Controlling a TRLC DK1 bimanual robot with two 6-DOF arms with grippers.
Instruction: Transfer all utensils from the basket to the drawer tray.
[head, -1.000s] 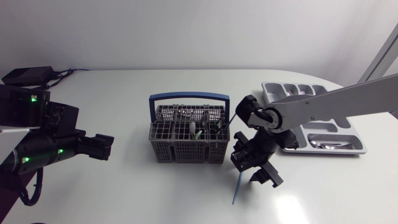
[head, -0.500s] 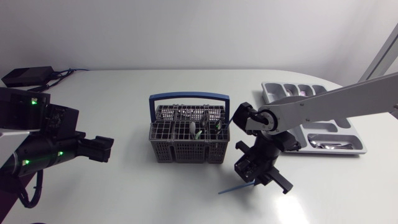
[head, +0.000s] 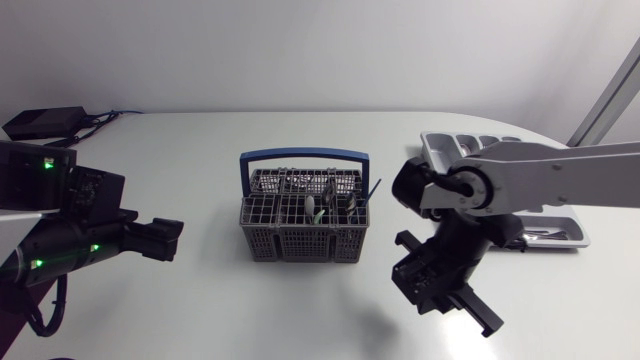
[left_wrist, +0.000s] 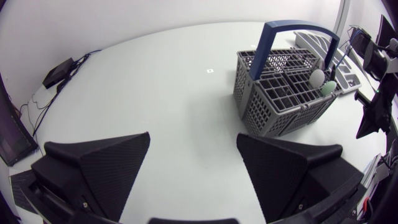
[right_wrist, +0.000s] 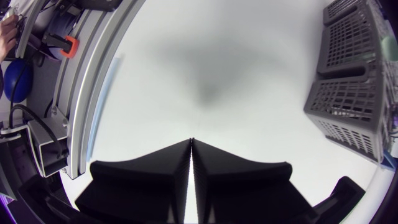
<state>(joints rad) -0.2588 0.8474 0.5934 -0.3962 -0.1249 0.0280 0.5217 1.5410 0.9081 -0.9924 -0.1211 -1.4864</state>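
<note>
- Left gripper (head: 165, 238): fingers wide apart with nothing between them. It sits well apart from the basket on its left-hand side and points across bare table (head: 200, 150) toward it.
- Basket (head: 305, 215): stands mid-table with its blue handle upright over the long side. There is open table on every side, and nothing touches it.
- Utensils (head: 322, 207): those left in the basket are in its right-hand compartments. They stand roughly upright with pale spoon heads up, and one thin dark handle leans out over the right-end wall. Their long axis is near vertical, so my reading is that a pick has to come from above and lift straight up.
- Right gripper (head: 425, 285): low over the table, just past the basket's right end and nearer the front edge. In its wrist view the fingers are pressed together along a thin seam. I see nothing standing out past the tips, so I cannot tell whether something slim is pinched there.
- This arm is much the nearer to the utensils, which lie beside it toward the middle. It would need to rise to clear the basket wall.
- Drawer tray (head: 432, 143): beyond the right gripper and farther right, partly hidden under the right arm. Several utensils lie in its long near compartment.
- Room to move: the basket-to-tray path is open table. The table edge is close ahead of the right gripper.
</note>
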